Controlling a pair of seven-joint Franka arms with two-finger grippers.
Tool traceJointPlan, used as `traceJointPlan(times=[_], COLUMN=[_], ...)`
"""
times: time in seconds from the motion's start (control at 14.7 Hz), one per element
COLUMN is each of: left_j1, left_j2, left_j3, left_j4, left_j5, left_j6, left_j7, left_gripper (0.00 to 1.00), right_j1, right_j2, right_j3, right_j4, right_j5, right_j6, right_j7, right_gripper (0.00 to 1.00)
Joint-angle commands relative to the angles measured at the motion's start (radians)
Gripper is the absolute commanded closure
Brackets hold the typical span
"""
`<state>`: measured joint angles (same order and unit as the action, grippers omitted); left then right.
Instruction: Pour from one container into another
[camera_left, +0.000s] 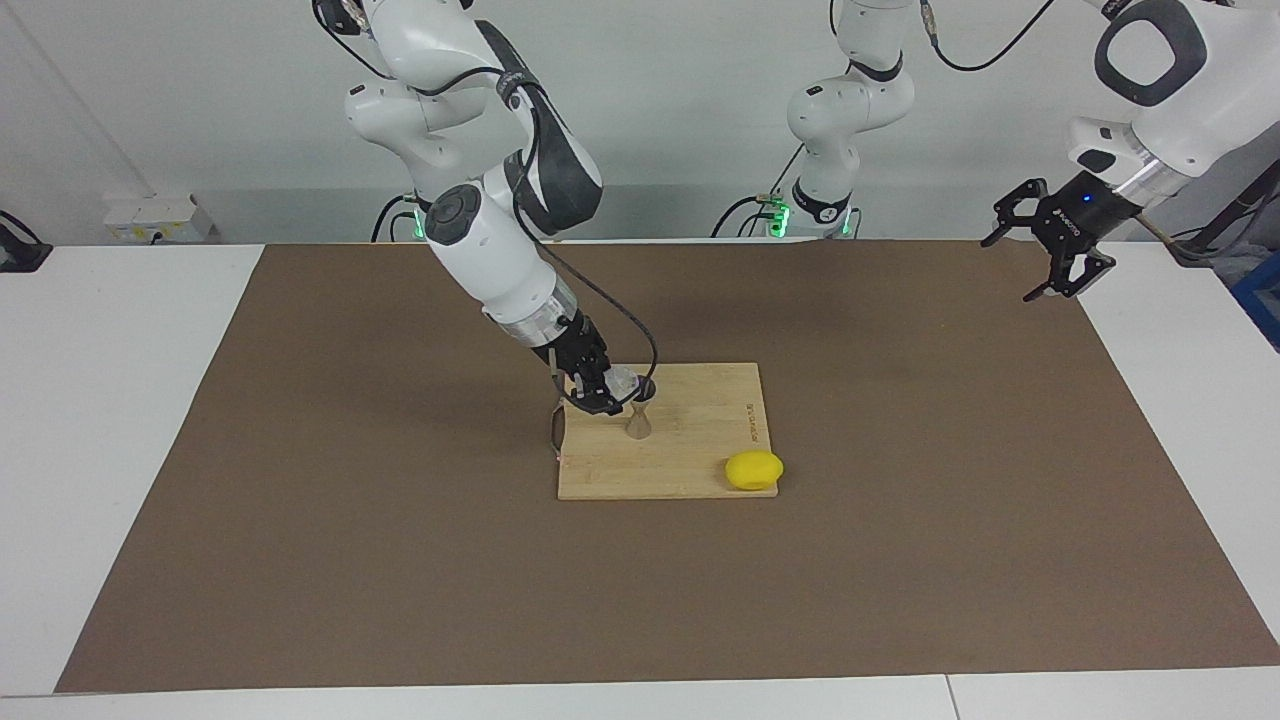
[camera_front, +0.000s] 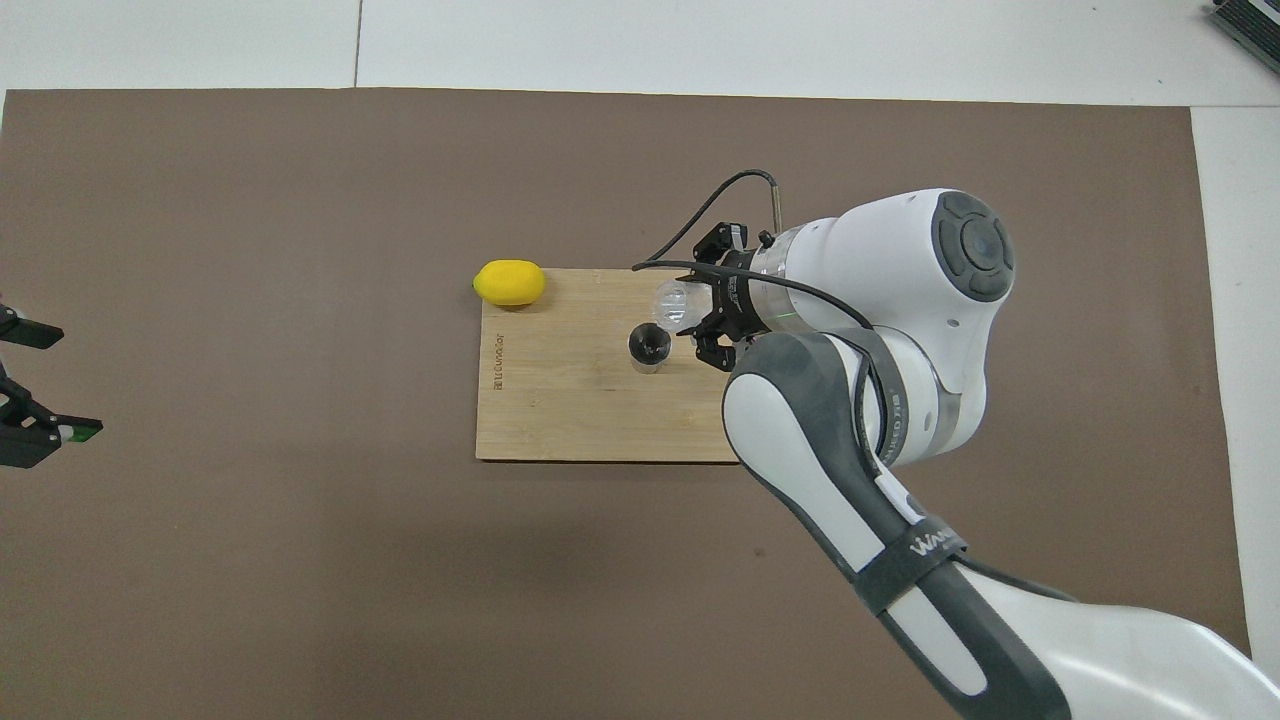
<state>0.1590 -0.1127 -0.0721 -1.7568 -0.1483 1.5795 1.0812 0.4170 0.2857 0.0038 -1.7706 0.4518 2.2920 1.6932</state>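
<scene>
Right gripper over cutting board — fingers clamped on tilted glass cup, mouth beside jigger standing on board; left gripper rises and turns over worktop edge, fingers spread, empty.

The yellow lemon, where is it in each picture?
Facing view: the oval yellow lemon sits low and just past the middle, on a corner of the wooden cutting board away from the robots.
Overhead view: the lemon lies above the middle, at the board's upper corner.
Shared landmark: the small silvery metal jigger standing on that board.
</scene>
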Motion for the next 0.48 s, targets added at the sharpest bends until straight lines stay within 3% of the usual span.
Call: traceJointPlan(times=[0.0, 0.2, 0.41], left_j1=[-0.045, -0.047, -0.047], left_j2=[-0.030, -0.031, -0.031], left_j3=[0.002, -0.041, -0.066], left_j4=[0.000, 0.051, 0.091], left_j5=[0.073, 0.122, 0.142], left_j6=[-0.038, -0.108, -0.136], left_j7=[-0.275, -0.645, -0.834], left_gripper=[0.00, 0.00, 0.00], right_j1=[0.009, 0.014, 0.014], right_j2=[0.007, 0.007, 0.007], right_j3=[-0.002, -0.004, -0.002], right_j4=[0.010, 0.011, 0.014], right_j5=[-0.044, -0.047, -0.096], right_j6=[0.020, 0.020, 0.020], right_j7=[0.055, 0.063, 0.091], right_gripper=[1.00, 1.00, 1.00])
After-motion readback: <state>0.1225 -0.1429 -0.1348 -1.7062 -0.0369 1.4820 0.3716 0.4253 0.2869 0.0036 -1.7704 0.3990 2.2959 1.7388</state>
